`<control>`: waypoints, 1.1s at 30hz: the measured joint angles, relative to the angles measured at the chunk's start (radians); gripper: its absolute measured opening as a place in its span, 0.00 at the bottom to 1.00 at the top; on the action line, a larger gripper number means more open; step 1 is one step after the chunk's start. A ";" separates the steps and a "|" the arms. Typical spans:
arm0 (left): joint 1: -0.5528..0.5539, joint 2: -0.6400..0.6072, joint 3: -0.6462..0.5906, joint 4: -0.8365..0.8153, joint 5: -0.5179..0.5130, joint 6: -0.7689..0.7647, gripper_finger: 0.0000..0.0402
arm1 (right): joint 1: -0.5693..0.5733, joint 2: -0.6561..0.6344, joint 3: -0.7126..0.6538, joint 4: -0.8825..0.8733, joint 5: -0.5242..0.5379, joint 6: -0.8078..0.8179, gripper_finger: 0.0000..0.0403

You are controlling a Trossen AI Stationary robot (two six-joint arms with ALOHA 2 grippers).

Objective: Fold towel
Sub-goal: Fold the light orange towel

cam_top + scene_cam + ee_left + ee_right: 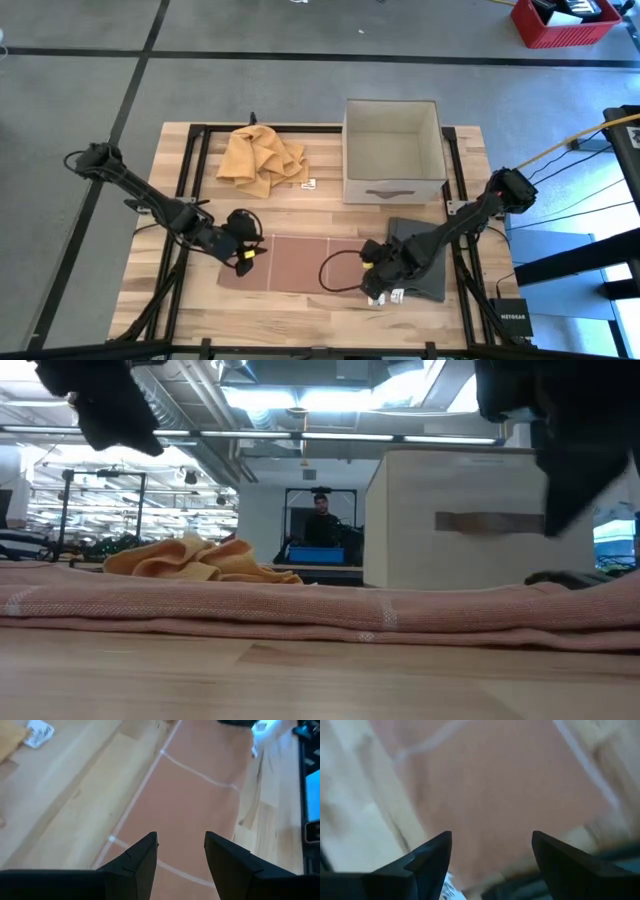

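My left jaws (180, 865) hang parted and empty well above one short end of the pink towel (295, 262), and my right jaws (492, 865) hang the same way, spread and holding nothing, over the opposite short end. The towel lies flat as a long strip near the front edge of the worktop (330, 215), its length running side to side, with pale stripes crossing it; seen from table height it shows as a low band with stacked layers along its edge, so I judge it has already been folded at least once lengthwise. A dark cloth (425, 265) lies on the worktop beneath my right arm, toward the front right corner, next to the towel's end. Farther back, a crumpled yellow cloth (262, 157) sits near the rear edge left of centre, and an open grey box (393, 150) stands to its right. As I read it, I am between grasps, lining up for a fold that brings one short end over the other. That calls for lowering onto the corners of one end, pinching all layers together without catching the dark cloth, then lifting low and carrying across so the edges meet squarely.
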 joint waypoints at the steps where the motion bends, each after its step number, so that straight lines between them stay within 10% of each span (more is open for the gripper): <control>1: -0.004 0.011 0.000 0.000 0.000 -0.011 0.39 | -0.007 0.000 -0.018 0.002 -0.013 0.015 0.69; 12: -0.056 0.131 0.000 -0.001 -0.001 -0.092 0.39 | -0.041 0.000 -0.222 0.220 -0.106 0.170 0.70; 33: -0.069 0.152 0.000 0.068 -0.006 -0.052 0.39 | -0.033 0.057 -0.301 0.564 0.082 0.214 0.70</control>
